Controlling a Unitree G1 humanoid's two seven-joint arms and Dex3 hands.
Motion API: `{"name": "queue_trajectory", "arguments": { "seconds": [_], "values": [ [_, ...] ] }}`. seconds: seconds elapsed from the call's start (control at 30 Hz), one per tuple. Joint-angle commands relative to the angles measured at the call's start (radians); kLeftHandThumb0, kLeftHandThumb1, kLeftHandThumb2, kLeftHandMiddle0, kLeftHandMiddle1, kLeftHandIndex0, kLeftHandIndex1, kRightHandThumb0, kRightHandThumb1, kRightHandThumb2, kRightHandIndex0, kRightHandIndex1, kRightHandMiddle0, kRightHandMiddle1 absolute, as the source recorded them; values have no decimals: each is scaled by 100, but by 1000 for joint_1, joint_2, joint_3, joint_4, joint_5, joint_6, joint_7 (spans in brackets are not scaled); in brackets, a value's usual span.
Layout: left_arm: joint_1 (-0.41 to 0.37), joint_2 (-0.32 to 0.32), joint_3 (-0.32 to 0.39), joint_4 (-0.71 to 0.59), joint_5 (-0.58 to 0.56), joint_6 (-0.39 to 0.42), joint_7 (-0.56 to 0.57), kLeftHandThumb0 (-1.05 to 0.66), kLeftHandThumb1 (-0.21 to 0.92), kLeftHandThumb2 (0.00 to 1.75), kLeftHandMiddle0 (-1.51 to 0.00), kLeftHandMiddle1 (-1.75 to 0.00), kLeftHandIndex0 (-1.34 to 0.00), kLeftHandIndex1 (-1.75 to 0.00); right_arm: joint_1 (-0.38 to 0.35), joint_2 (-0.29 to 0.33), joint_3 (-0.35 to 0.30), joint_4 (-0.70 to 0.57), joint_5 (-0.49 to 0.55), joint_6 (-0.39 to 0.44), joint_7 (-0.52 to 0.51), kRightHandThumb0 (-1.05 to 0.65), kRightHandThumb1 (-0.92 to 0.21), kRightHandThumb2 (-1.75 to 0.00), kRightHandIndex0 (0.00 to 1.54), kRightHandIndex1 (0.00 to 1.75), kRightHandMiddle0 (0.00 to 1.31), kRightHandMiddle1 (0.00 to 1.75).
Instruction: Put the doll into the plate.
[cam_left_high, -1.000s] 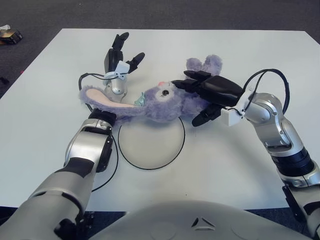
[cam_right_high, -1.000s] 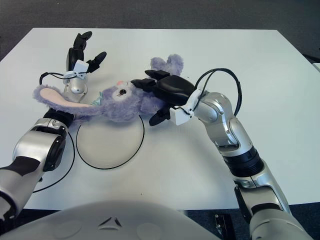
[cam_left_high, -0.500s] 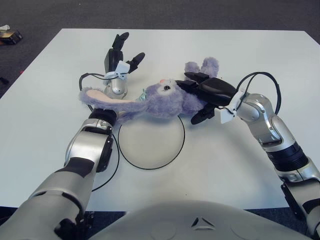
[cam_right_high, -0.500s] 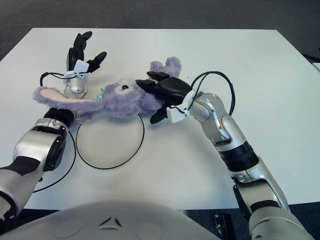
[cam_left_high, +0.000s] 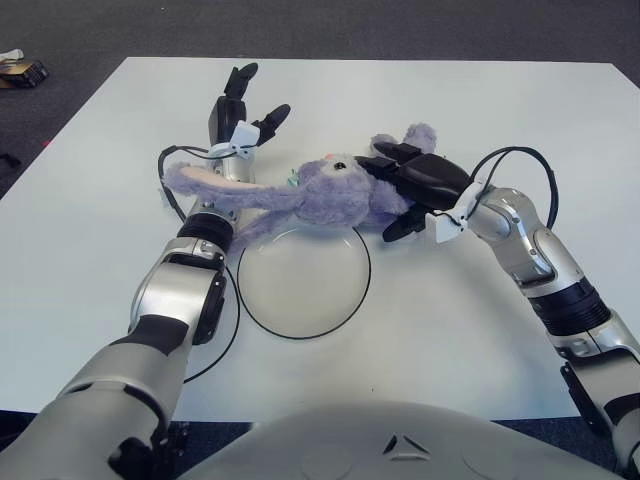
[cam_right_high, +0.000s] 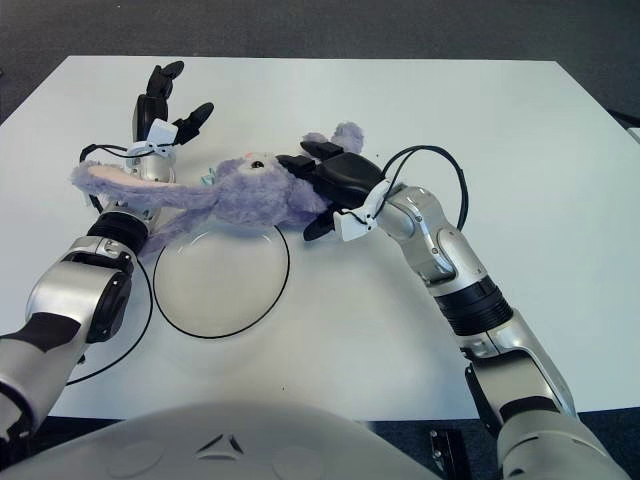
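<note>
A purple plush rabbit doll (cam_left_high: 330, 192) with a long pink-lined ear lies sideways over the far rim of the plate (cam_left_high: 300, 336), a flat round disc with a black edge. My right hand (cam_left_high: 397, 195) is open around the doll's body from the right, black fingers over its top and thumb below. The doll's long ear (cam_right_high: 120, 180) stretches left across my left forearm. My left hand (cam_left_high: 240, 112) shows beyond the ear at the upper left, fingers spread and holding nothing. Whether the doll touches the plate I cannot tell.
The white table (cam_left_high: 480, 330) spreads around the plate. Thin black cables loop beside my left forearm (cam_left_high: 232, 320) and over my right wrist (cam_left_high: 520, 155). Dark floor lies beyond the table's far edge, with a small object (cam_left_high: 18, 68) at the top left.
My right hand has moved a little left and down. The long ear now lies higher across my left forearm. My left hand has not moved.
</note>
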Motion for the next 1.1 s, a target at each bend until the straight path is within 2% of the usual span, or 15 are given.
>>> {"name": "queue_trajectory", "arguments": {
  "seconds": [0.0,0.1,0.13,0.2,0.23,0.33,0.37,0.43,0.5,0.63,0.77,0.9,0.93,1.0,1.07],
  "values": [
    [6,5,1,-9,9,-9,10,-44,92,21,-55,0,-39,-42,37,-10,36,15,-127,58,-9,-60,-92,-4,40,5,53,10],
    [7,5,1,-12,9,-9,11,-43,92,21,-55,0,-40,-42,39,-7,49,12,-184,78,-27,-55,-91,-1,51,6,64,11],
    [8,5,1,-14,9,-9,12,-43,92,21,-55,0,-40,-42,40,-5,52,12,-200,86,-32,-53,-91,-1,53,12,67,11],
    [8,5,0,-15,10,-9,13,-43,92,21,-55,0,-40,-42,42,0,58,14,-224,98,-40,-49,-91,-1,45,49,74,10],
    [8,5,0,-16,10,-9,14,-43,92,21,-55,0,-40,-42,43,2,59,16,-232,101,-43,-47,-91,0,43,61,76,11],
    [9,6,-1,-18,13,-11,16,-43,92,21,-55,0,-40,-42,45,6,65,25,-257,111,-56,-40,-90,0,29,111,80,19],
    [9,7,-1,-18,13,-11,17,-43,92,21,-55,0,-40,-42,45,7,67,28,-265,114,-60,-39,-91,-6,25,132,72,60],
    [10,8,-1,-19,14,-12,18,-43,92,21,-55,0,-40,-42,47,10,69,37,-276,119,-76,-38,-91,-12,22,153,64,97],
    [10,8,-1,-19,15,-12,18,-42,92,21,-55,0,-40,-42,49,13,69,42,-281,122,-89,-37,-92,-13,27,163,62,114],
    [11,9,0,-22,16,-12,18,-42,92,21,-55,0,-40,-42,80,44,45,65,-255,133,-195,-37,-92,-14,38,172,61,128],
    [12,9,1,-26,18,-11,18,-42,92,21,-55,0,-40,-41,117,57,25,103,-225,117,-314,-37,-92,-15,49,174,60,132],
    [12,8,3,-26,20,-9,18,-42,92,21,-55,0,-40,-41,123,53,26,128,-217,102,-370,-37,-90,-21,56,175,58,136],
    [11,8,3,-26,21,-9,18,-42,92,21,-55,0,-40,-41,125,51,26,136,-215,96,-387,-37,-86,-29,58,175,56,140],
    [11,8,3,-26,22,-8,19,-42,92,21,-56,0,-41,-41,126,47,25,151,-207,80,-423,-38,-71,-63,64,175,50,155],
    [11,8,3,-26,23,-8,20,-42,92,21,-56,0,-41,-41,126,43,22,171,-195,58,-465,-39,-65,-78,67,175,46,164]
  ]
}}
